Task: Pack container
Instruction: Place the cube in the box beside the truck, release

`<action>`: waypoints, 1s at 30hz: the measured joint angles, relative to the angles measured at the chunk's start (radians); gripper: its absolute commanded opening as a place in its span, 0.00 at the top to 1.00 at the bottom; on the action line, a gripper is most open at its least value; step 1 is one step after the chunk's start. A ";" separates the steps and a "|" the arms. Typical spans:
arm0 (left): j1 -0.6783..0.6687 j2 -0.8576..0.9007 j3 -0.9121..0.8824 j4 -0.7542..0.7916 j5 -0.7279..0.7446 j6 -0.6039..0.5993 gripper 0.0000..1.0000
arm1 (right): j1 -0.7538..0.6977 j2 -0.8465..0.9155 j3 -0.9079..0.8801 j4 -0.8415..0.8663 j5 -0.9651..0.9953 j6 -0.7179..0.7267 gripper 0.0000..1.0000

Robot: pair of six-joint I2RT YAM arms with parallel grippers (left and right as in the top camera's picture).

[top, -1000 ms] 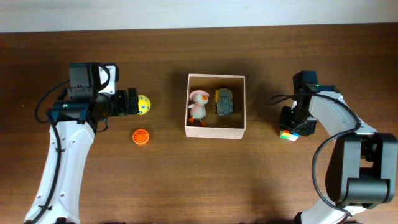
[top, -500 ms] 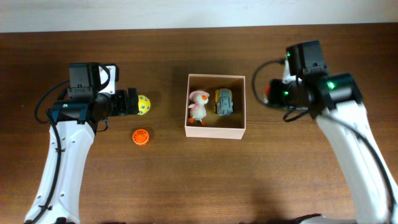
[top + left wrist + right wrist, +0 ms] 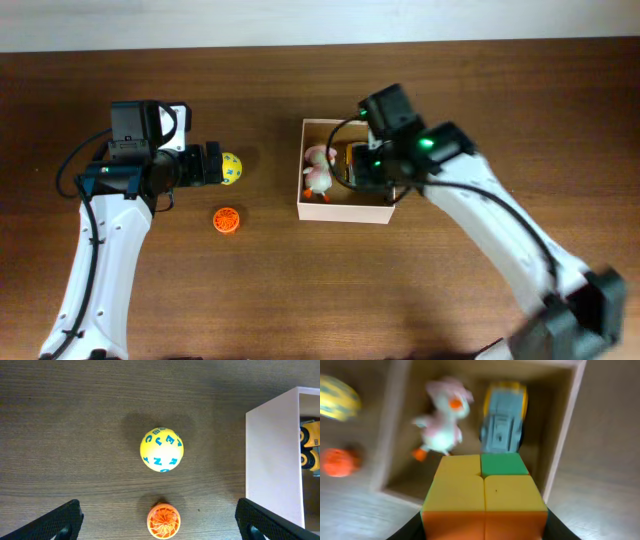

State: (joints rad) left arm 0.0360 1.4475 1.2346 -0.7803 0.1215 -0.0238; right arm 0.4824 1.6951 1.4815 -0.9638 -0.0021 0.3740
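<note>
Container [image 3: 345,213]: mid-table, open top up, white walls, tan inside. Holds a pink-and-white duck toy [image 3: 318,172] on its left side and a yellow-grey toy car [image 3: 503,420] on its right, side by side, a gap between.

Right gripper [image 3: 378,172]: above the container's right half, partly covering the car from overhead. Pinches a colour cube [image 3: 485,490] between dark fingers [image 3: 414,529]. Yellow and green tiles on top, orange on the near face. Hangs over the near edge of the box in the wrist view, which is blurred.

Left gripper [image 3: 213,166]: over the left of the table [image 3: 300,300], well apart from the container. Spread wide, nothing between the fingers [image 3: 60,521]. Faces a yellow ball [image 3: 231,168] with blue letters, well below the fingertips. Orange ball [image 3: 227,220] near it on the wood, not touching. Both outside the box, left of its white wall.
</note>
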 measured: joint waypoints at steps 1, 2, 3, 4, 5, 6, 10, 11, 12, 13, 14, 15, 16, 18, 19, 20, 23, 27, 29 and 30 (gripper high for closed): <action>0.000 0.000 0.000 0.000 0.000 0.000 0.01 | 0.001 0.035 -0.005 0.000 0.000 0.011 0.57; 0.000 0.000 0.000 0.000 0.000 0.000 0.01 | 0.001 0.066 -0.008 0.000 0.001 0.018 0.57; 0.000 0.000 0.000 0.000 0.000 0.000 0.01 | 0.001 0.093 -0.008 0.000 0.003 0.025 0.57; 0.000 0.000 0.000 0.000 0.000 0.000 0.01 | 0.001 0.119 -0.008 0.000 0.003 0.036 0.57; 0.000 0.000 0.000 0.000 0.000 0.000 0.01 | 0.001 0.137 -0.008 0.000 0.004 0.042 0.57; 0.000 0.000 0.000 0.000 0.000 0.000 0.01 | 0.001 0.151 -0.008 0.000 0.004 0.045 0.56; 0.000 0.000 0.000 0.000 0.000 0.000 0.01 | 0.001 0.190 -0.008 0.000 0.004 0.064 0.51; 0.000 0.000 0.000 0.000 0.000 0.000 0.01 | 0.001 0.200 -0.008 -0.004 0.004 0.067 0.50; 0.000 0.000 0.000 0.000 0.000 0.000 0.01 | 0.001 0.206 -0.008 -0.009 0.004 0.072 0.50; 0.000 0.000 0.000 0.000 0.000 0.000 0.01 | 0.001 0.211 -0.008 -0.016 0.003 0.074 0.49; 0.000 0.000 0.000 0.000 0.000 0.000 0.01 | 0.001 0.215 -0.008 -0.019 0.004 0.077 0.45; 0.000 0.000 0.000 0.000 0.000 0.000 0.01 | 0.001 0.218 -0.008 -0.019 0.004 0.080 0.40; 0.000 0.000 0.000 0.000 0.000 0.000 0.01 | 0.001 0.218 -0.008 -0.019 0.004 0.085 0.38; 0.000 0.000 0.000 0.000 0.000 0.000 0.01 | 0.001 0.217 -0.008 -0.019 0.008 0.090 0.32; 0.000 0.000 0.000 0.000 0.000 0.000 0.01 | 0.001 0.217 -0.007 -0.020 0.011 0.093 0.27; 0.000 0.000 0.000 0.000 0.000 0.000 0.01 | 0.001 0.216 -0.006 -0.023 0.015 0.093 0.22; 0.000 0.000 0.000 0.000 0.000 0.000 0.01 | 0.002 0.195 0.012 -0.046 0.026 0.087 0.16; 0.000 0.000 0.000 0.000 0.000 0.000 0.01 | 0.000 0.090 0.060 -0.088 0.040 0.079 0.12; 0.000 0.000 0.000 0.000 0.000 0.000 0.01 | -0.010 0.016 0.090 -0.096 0.042 0.075 0.10; 0.000 0.000 0.000 0.000 -0.001 0.000 0.01 | -0.021 -0.027 0.106 -0.096 0.042 0.074 0.08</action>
State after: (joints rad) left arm 0.0360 1.4475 1.2346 -0.7803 0.1207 -0.0238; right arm 0.4614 1.6680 1.5871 -1.0595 0.0399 0.4484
